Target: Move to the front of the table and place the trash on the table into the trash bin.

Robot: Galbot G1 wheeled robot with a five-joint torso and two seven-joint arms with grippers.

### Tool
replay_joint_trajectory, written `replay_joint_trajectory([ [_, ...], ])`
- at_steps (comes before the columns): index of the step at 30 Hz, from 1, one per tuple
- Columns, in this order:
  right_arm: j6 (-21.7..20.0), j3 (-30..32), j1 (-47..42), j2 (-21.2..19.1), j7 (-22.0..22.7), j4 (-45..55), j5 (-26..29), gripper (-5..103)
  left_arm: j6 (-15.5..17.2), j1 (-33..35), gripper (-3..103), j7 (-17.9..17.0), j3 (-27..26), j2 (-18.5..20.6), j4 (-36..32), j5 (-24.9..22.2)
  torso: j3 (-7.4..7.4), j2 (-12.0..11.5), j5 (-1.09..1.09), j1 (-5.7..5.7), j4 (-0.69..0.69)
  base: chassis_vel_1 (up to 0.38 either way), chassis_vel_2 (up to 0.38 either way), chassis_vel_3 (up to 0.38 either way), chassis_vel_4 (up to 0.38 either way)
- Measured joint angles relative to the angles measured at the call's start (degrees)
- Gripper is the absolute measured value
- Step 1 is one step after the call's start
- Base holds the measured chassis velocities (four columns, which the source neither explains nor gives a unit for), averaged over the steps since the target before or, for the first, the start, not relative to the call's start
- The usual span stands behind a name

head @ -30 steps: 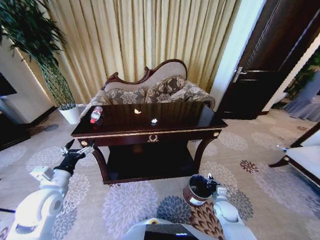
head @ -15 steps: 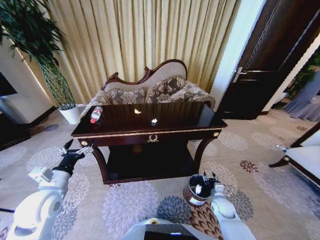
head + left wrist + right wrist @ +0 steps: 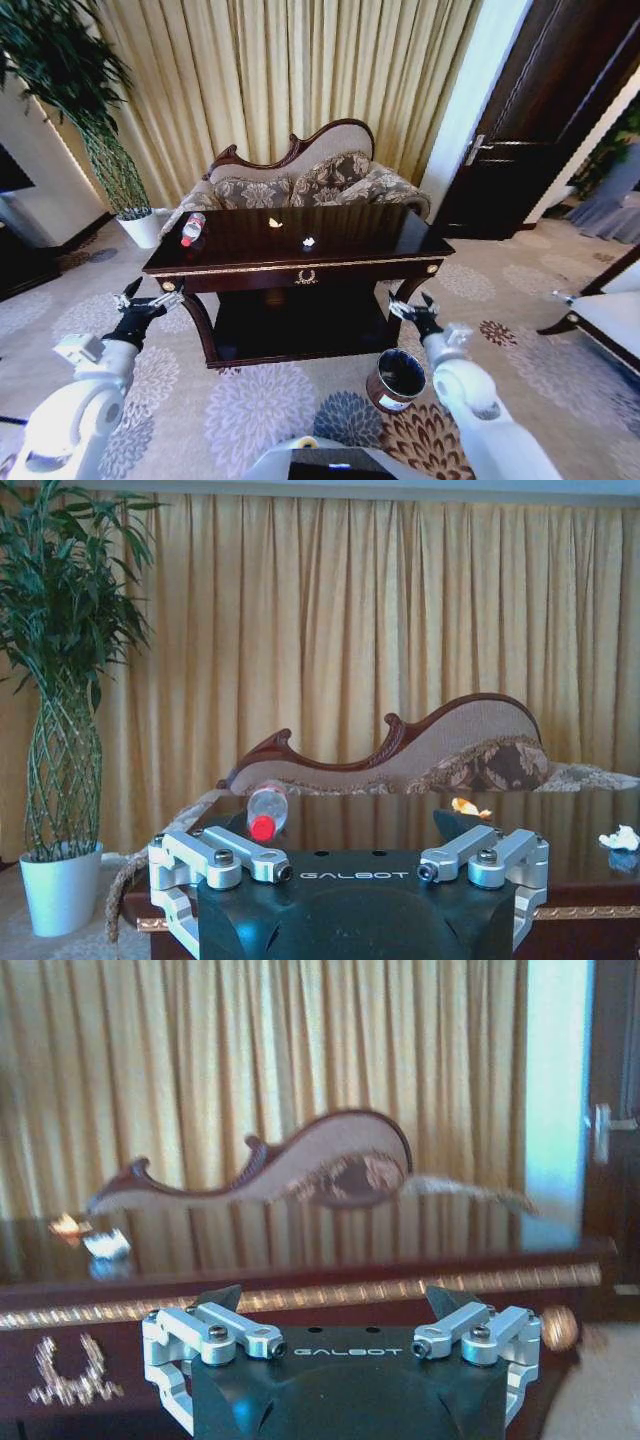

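My right gripper (image 3: 413, 306) has lifted off the trash bin (image 3: 397, 380), where it hung half a second ago with a white scrap showing inside, and now sits near the table (image 3: 300, 268) by its front right leg, jaws apart and empty, so I judge one piece is binned. Two scraps remain on the table: a yellow-orange one (image 3: 274, 223) and a white one (image 3: 308, 242). My left gripper (image 3: 141, 297) waits open off the table's left corner
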Motion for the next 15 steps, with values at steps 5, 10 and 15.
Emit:
replay_joint_trajectory([
  [5, -1.91, 0.64, 0.32, -1.92, 1.14, 4.23, 1.56, 100, -0.01, -0.18, 100, -0.43, -0.18, 0.08, -0.37, -0.32, 0.00, 0.00, 0.00, 0.00, 0.00, 0.000, 0.000, 0.000, 0.000],
  [10, -1.95, 1.09, 0.08, -1.75, -0.41, 5.03, 1.40, 100, 0.12, -0.66, 100, -0.49, 0.05, -0.42, -0.58, -0.41, 0.00, 0.00, 0.00, 0.00, -0.01, 0.000, 0.000, 0.000, 0.000],
  [15, -1.57, 1.15, -0.80, -0.56, -2.83, 5.32, 0.89, 100, 0.33, -0.73, 100, -0.46, 0.18, -0.34, -1.03, -0.47, 0.00, 0.00, 0.00, 0.00, -0.01, 0.000, 0.000, 0.000, 0.000],
])
